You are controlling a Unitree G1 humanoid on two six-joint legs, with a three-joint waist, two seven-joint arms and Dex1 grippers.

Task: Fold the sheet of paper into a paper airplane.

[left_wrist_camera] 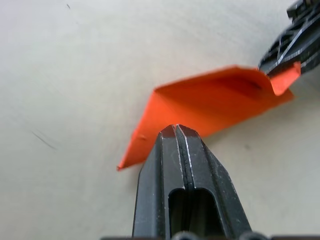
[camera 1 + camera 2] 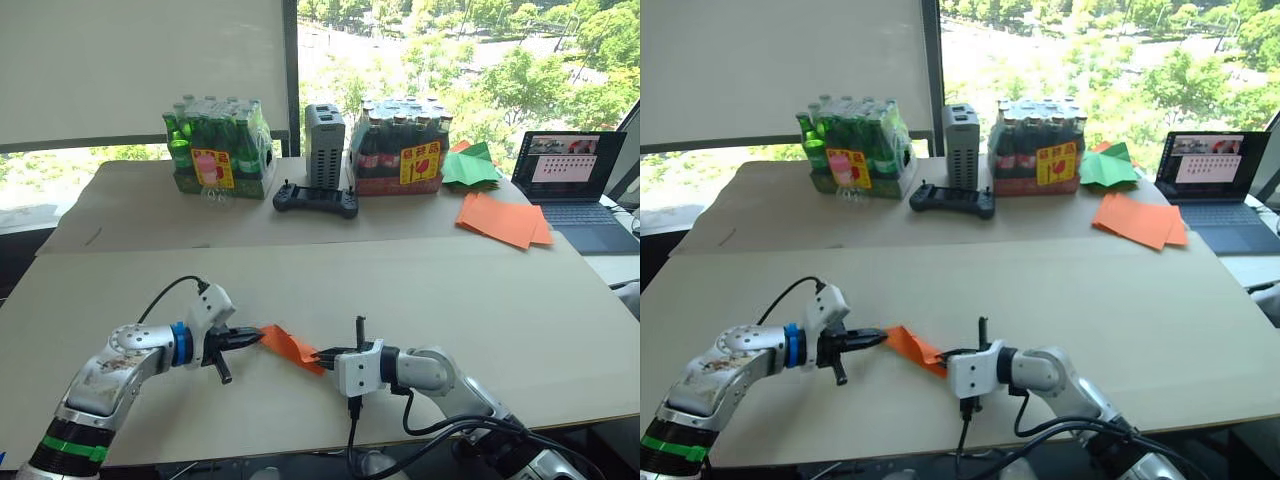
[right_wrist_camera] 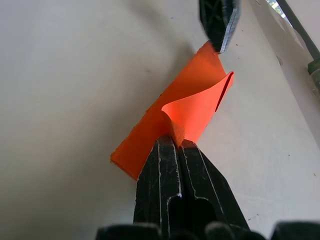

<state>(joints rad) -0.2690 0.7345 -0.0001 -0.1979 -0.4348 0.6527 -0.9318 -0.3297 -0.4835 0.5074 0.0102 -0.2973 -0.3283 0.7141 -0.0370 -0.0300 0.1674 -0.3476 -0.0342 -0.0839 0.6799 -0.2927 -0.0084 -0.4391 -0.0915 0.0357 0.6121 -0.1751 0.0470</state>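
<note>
A: What's the biggest thing here?

B: The tabletop, pale, with a seam running across it. At the back right sits an open laptop. Along the back edge stand two shrink-wrapped packs: green bottles in the left one, dark bottles with red labels in the right one. Each pack is full, the bottles upright and tight together.

A: And between the packs?

B: A grey box standing upright, with a black controller lying just in front of it. To the right of the dark bottles lies green paper, and nearer the camera a pile of flat orange sheets.

A: Does any of that stand in the way?

B: No. All of it is well apart from the arms, at the far half of the tabletop. The near half is bare around the work.

A: Where is the sheet?

B: The sheet, folded into a narrow orange strip, is near the front edge, between the two claws. One end looks to rest on the tabletop; the other flap curls up.

A: The claws?

B: The left claw is shut but empty, its tips at the sheet's left end. The right claw is clenched on the curled flap at the right end.
</note>
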